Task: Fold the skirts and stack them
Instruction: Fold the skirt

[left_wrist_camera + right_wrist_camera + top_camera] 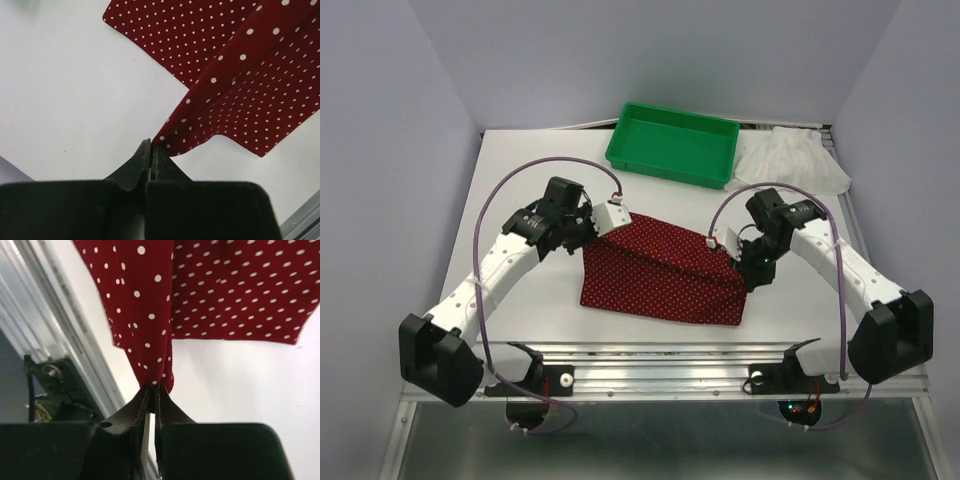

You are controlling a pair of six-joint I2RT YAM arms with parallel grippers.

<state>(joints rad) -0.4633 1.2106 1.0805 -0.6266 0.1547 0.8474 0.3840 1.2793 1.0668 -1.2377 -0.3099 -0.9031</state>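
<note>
The dark red skirt with tiny white dots (660, 270) is held up at the middles of its left and right edges, its near edge resting on the white table. My left gripper (618, 216) is shut on the middle of its left edge; in the left wrist view the gripper (151, 145) pinches the cloth (250, 80). My right gripper (722, 243) is shut on the middle of its right edge; in the right wrist view the gripper (154, 386) pinches a bunched fold (150, 315). The white ruffled skirt (790, 158) lies crumpled at the far right.
A green plastic tray (673, 146) stands at the back centre, next to the white skirt. The metal rail of the table's near edge (670, 365) runs below the red skirt and shows in the right wrist view (60, 335).
</note>
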